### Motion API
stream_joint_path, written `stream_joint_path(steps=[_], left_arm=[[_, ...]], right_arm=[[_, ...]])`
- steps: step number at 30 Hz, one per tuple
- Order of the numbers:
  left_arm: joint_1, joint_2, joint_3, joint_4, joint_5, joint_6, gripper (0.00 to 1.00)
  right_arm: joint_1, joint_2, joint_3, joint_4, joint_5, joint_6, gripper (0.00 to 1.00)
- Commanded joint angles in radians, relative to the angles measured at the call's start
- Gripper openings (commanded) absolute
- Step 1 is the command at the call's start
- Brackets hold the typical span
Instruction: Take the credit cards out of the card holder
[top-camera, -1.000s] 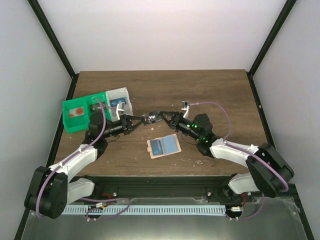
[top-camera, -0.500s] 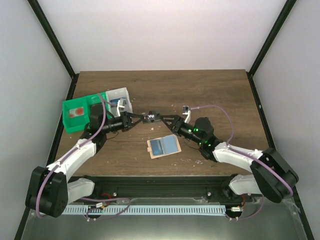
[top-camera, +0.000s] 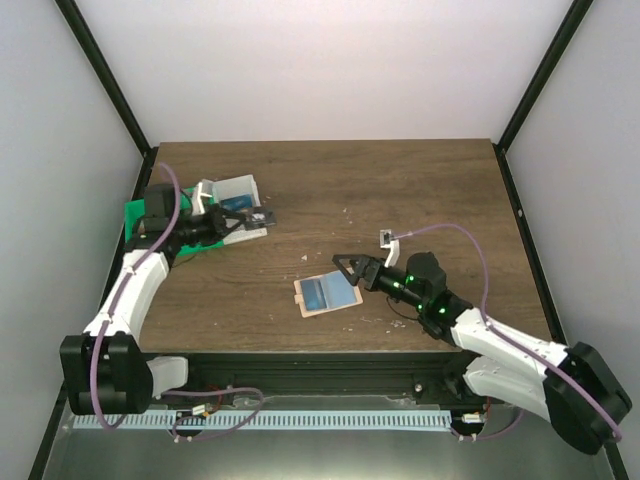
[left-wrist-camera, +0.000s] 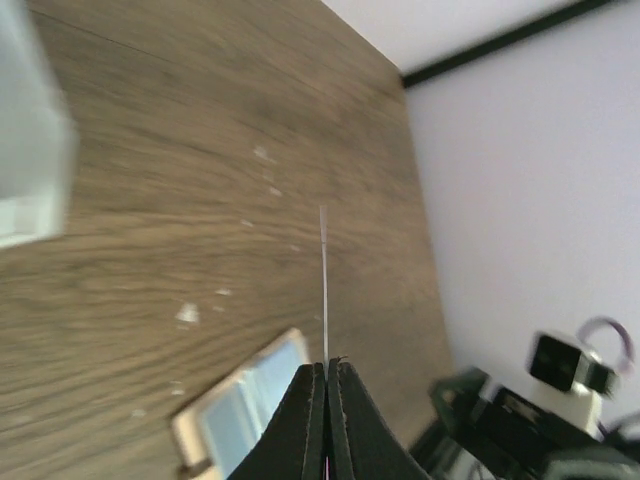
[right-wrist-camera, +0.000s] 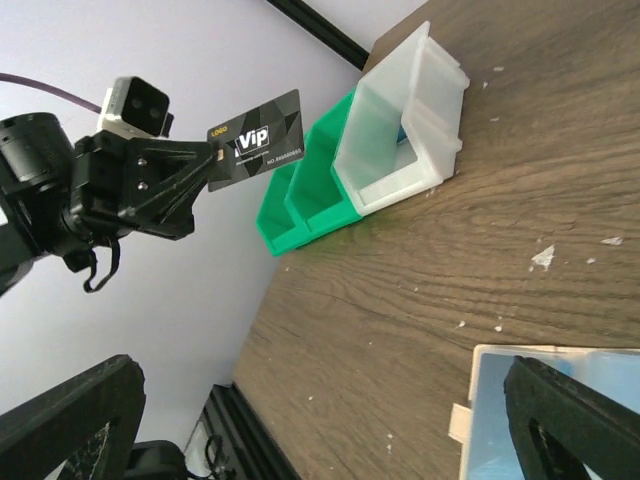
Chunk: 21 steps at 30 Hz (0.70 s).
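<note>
As my left gripper (right-wrist-camera: 207, 165) is clamping one thin black credit card (right-wrist-camera: 255, 140) far left of the flat tan card holder (top-camera: 327, 292), I am judging drop-off next, right gripper (top-camera: 345, 268) gaping beside that holder.

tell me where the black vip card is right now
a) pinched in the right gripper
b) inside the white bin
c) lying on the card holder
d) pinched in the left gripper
D: the left gripper is shut on one edge of the black card, holding it off the table, while the right gripper stands open by the card holder.
</note>
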Motion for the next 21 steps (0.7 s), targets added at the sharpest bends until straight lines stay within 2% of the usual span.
stream_joint_path(steps=[1, 4, 8, 11, 13, 17, 19, 21], left_arm=[[0.136, 0.028, 0.067, -0.281, -0.085, 0.172, 0.00], [0.171, 0.020, 0.081, -0.308, -0.196, 0.181, 0.00], [0.201, -0.033, 0.067, -0.264, -0.339, 0.191, 0.00], [0.216, -0.030, 0.117, -0.303, -0.450, 0.225, 0.00], [0.241, -0.001, 0.154, -0.334, -0.461, 0.251, 0.00], [0.313, 0.047, 0.174, -0.313, -0.383, 0.254, 0.00], [0.316, 0.075, 0.173, -0.285, -0.335, 0.251, 0.00], [0.318, 0.109, 0.187, -0.287, -0.347, 0.270, 0.00]], right_arm=[[0.005, -0.091, -0.019, -0.104, 0.067, -0.084, 1.00], [0.004, -0.134, -0.048, -0.109, 0.087, -0.087, 1.00], [0.004, -0.167, -0.062, -0.124, 0.089, -0.100, 1.00], [0.004, -0.193, -0.060, -0.166, 0.110, -0.127, 1.00], [0.004, -0.222, -0.067, -0.181, 0.131, -0.142, 1.00], [0.004, -0.276, -0.078, -0.200, 0.139, -0.169, 1.00], [0.004, -0.296, -0.078, -0.214, 0.135, -0.181, 1.00], [0.005, -0.315, -0.076, -0.231, 0.132, -0.191, 1.00]])
